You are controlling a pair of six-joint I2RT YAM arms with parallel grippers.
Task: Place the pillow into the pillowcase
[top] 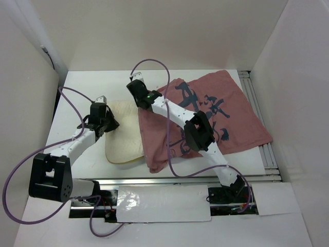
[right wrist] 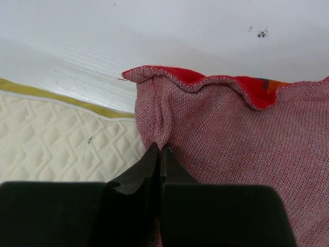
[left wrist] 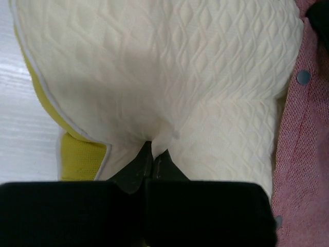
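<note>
Nearest the arm bases, at the lower left of the top view, the left gripper (left wrist: 154, 155) is clenched on the pillow (top: 125, 136). Its wrist view shows the jaws pressed together, with a fold of the cream quilted cover pinched between them close to the yellow side edging. The pillow lies flat on the bench (top: 103, 82), left of centre in the top view, with its long axis running from the near edge towards the far wall. The pillowcase (top: 216, 110) lies just to its right, dull pink side up, spread across the right half of the bench. Its left border touches the pillow's right side and seems to overlap it slightly. That border carries snap fasteners in the left wrist view, so it is probably the mouth, and the pillow would have to travel rightward in the frame to go in. The left arm is the nearer one to the pillow. The right arm reaches diagonally over the pillowcase to its upper left corner, the farthest point of the work. There the right gripper (right wrist: 160, 152) is shut on the pillowcase, with pink weave puckered up between its jaws just inside the hem. At that hem a bright red layer shows beyond the upper one, though I cannot tell whether only the top layer is caught.
</note>
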